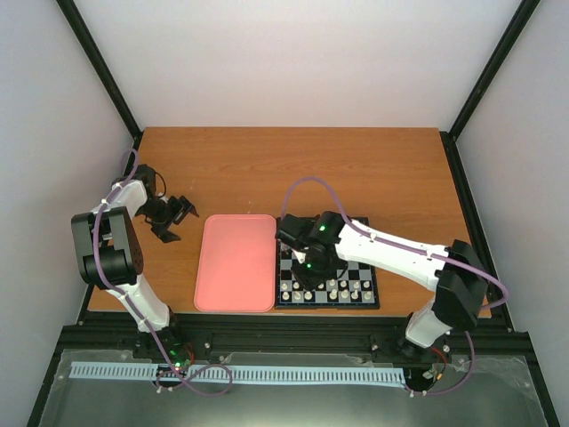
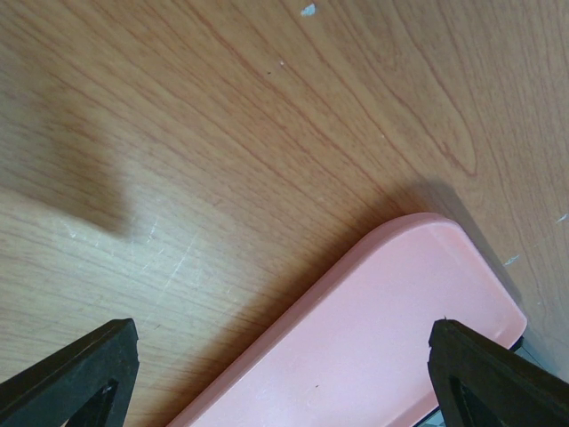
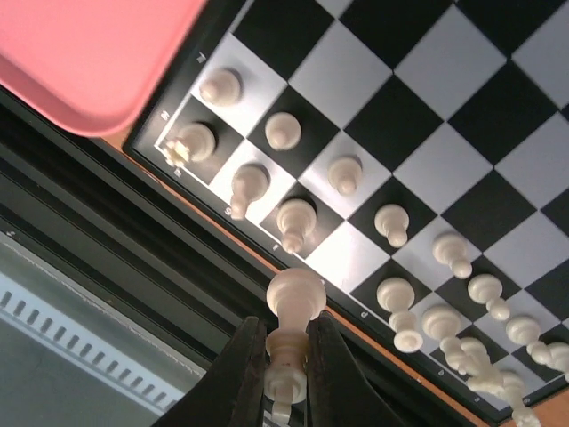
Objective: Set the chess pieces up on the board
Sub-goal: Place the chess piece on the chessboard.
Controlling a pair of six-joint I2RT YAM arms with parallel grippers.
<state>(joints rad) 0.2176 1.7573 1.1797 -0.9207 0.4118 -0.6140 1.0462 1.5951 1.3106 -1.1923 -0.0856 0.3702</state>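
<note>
Right wrist view: pinching one cream-white piece [image 3: 293,307] by its stem in the right gripper [image 3: 286,356], over the near rim of the board [image 3: 444,151], beside ranked chess pieces [image 3: 296,220]. Keep upright, centre over the bare near-row square, release gently. Holding the left gripper [image 2: 284,329] spread, idle, by the pink tray [image 2: 400,294].

Wooden table [image 1: 356,169] between pale walls [image 1: 302,62], black frame posts [image 1: 97,62].

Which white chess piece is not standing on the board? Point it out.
The white piece pinched between the fingers of the right gripper, held by the edge of the board. The other white pieces all stand on squares.
</note>
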